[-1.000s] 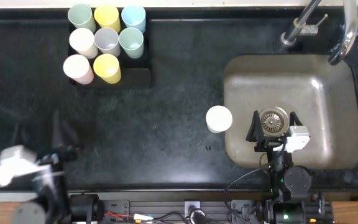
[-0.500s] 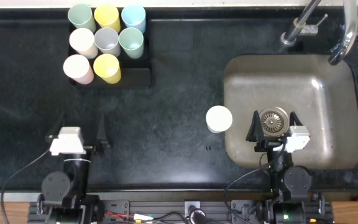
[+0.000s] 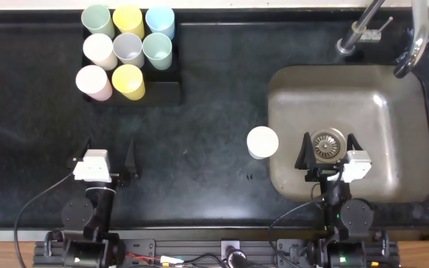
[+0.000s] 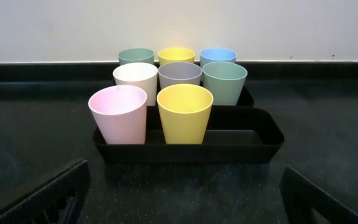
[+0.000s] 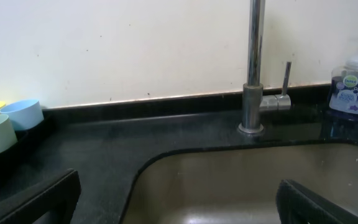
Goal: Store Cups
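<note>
**One white cup left for the tray's free slot**

The tray (image 3: 162, 93) at far left holds eight cups (image 3: 128, 80); its near-right slot is free. The white cup (image 3: 262, 141) stands on the counter (image 3: 199, 164) just left of the sink (image 3: 393, 112). Pinch its wall squarely, lift it clear of the other rims, and lower it gently.

The left gripper (image 3: 108, 152) sits low near its base, facing the tray, fingers (image 4: 48, 193) spread. The right gripper (image 3: 328, 149) sits likewise over the sink's near side.

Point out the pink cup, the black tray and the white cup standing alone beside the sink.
pink cup (image 4: 118, 118): left wrist view, on its outer side wall.
black tray (image 4: 185, 154): left wrist view, on its front wall.
white cup (image 3: 262, 142): top view, on the middle of its round face.
</note>
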